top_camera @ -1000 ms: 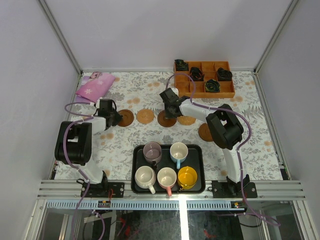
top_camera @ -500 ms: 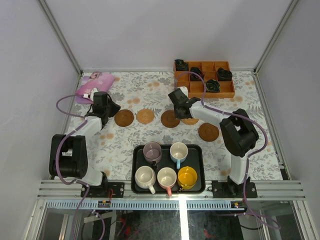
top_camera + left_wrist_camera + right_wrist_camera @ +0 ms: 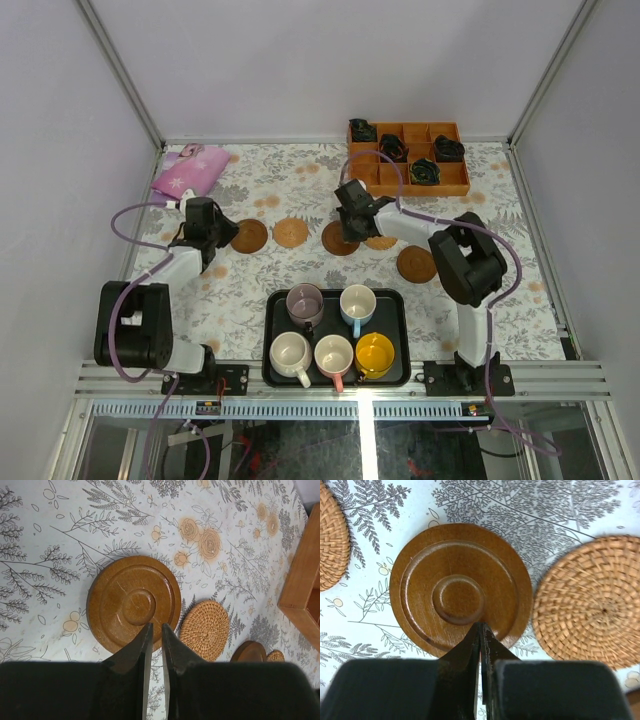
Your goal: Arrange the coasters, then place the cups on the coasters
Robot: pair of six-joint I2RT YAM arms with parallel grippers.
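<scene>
Five coasters lie in a rough row: dark wood [image 3: 249,236], woven [image 3: 291,232], dark wood [image 3: 340,238], woven [image 3: 380,241] and dark wood [image 3: 417,264]. My left gripper [image 3: 156,629] hovers at the near rim of the leftmost dark coaster [image 3: 134,602], its jaws a narrow gap apart and holding nothing. My right gripper [image 3: 481,626] is shut and empty, tips over the middle dark coaster [image 3: 461,589]. Five cups stand in the black tray [image 3: 272,330]: mauve [image 3: 305,300], white with blue handle [image 3: 357,303], cream [image 3: 291,352], white with pink handle [image 3: 333,354] and yellow [image 3: 375,354].
An orange compartment box [image 3: 408,158] with dark bundles sits at the back right, just behind the right arm. A pink cloth [image 3: 188,172] lies at the back left. Frame posts and white walls bound the flowered table.
Both arms have shifted their pose near the coaster row. The left jaws have parted slightly. The middle dark coaster sits a touch further right than a second ago.
</scene>
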